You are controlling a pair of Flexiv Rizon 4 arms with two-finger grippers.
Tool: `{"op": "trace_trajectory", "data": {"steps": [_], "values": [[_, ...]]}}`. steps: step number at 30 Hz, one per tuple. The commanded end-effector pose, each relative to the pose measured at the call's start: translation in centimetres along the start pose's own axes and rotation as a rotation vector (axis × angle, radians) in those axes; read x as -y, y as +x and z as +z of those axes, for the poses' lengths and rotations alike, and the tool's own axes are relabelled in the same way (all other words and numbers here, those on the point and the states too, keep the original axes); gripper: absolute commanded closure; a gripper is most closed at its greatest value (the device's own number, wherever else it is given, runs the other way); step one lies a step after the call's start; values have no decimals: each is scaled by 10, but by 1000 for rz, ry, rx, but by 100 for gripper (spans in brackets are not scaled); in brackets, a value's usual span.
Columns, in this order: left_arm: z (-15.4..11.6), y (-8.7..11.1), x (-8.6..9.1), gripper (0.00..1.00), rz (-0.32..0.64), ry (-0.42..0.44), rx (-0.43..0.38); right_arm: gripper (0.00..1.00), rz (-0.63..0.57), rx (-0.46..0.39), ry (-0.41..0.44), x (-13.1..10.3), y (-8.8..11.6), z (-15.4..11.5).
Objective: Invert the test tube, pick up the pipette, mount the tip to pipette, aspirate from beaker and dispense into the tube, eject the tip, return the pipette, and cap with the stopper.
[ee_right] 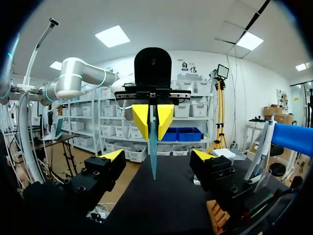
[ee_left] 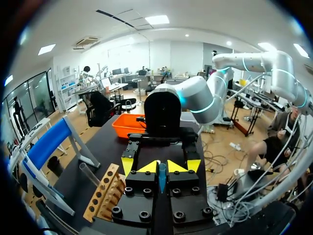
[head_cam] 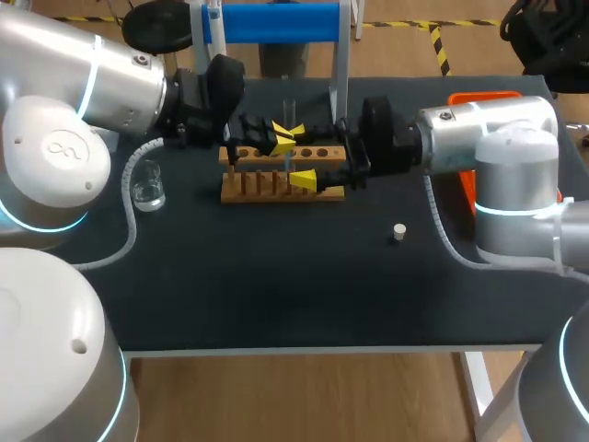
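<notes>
My left gripper [head_cam: 279, 140] hovers over the wooden rack [head_cam: 276, 189], shut on a slender blue-tinted tube [ee_right: 152, 147] that tapers to a point. The tube [ee_left: 162, 177] shows pinched between the left gripper's [ee_left: 162, 167] yellow tips. My right gripper [ee_right: 156, 164] faces it from the other side and is open. Its fingers [ee_left: 127, 164] stand wide on either side of the tube without touching it. In the head view the right gripper [head_cam: 300, 157] straddles the left one above the rack. A clear tube [ee_left: 90, 174] leans in the rack. A small white stopper [head_cam: 398, 232] lies on the mat.
A glass beaker [head_cam: 147, 186] stands at the table's left, near my left arm. A stand with a blue bar [head_cam: 267, 22] rises behind the rack. An orange tray [head_cam: 485, 97] sits at the back right, mostly behind my right arm.
</notes>
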State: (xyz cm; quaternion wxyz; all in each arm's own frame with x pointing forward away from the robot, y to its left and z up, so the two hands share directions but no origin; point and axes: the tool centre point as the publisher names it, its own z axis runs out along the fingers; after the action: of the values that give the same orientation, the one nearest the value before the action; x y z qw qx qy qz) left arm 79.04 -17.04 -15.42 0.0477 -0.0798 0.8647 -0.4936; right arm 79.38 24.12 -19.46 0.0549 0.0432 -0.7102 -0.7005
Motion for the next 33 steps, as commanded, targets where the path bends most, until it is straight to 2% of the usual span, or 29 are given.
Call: {"op": "trace_trajectory", "data": {"steps": [1, 8, 9, 11, 18, 33], "values": [[0, 1, 0, 100, -1, -1, 0, 17, 1, -5, -1, 0, -3, 6], [0, 1, 0, 100, -1, -1, 0, 31, 4, -5, -6, -1, -4, 11], [0, 1, 0, 100, -1, -1, 0, 35, 5, -5, -6, -1, -4, 11], [0, 1, 0, 100, -1, -1, 0, 49, 6, -5, -8, -1, -5, 12], [0, 1, 0, 100, -1, -1, 0, 56, 7, -11, -11, -2, -5, 16], [0, 1, 0, 100, -1, -1, 0, 59, 10, -20, -26, -5, -1, 16]]}}
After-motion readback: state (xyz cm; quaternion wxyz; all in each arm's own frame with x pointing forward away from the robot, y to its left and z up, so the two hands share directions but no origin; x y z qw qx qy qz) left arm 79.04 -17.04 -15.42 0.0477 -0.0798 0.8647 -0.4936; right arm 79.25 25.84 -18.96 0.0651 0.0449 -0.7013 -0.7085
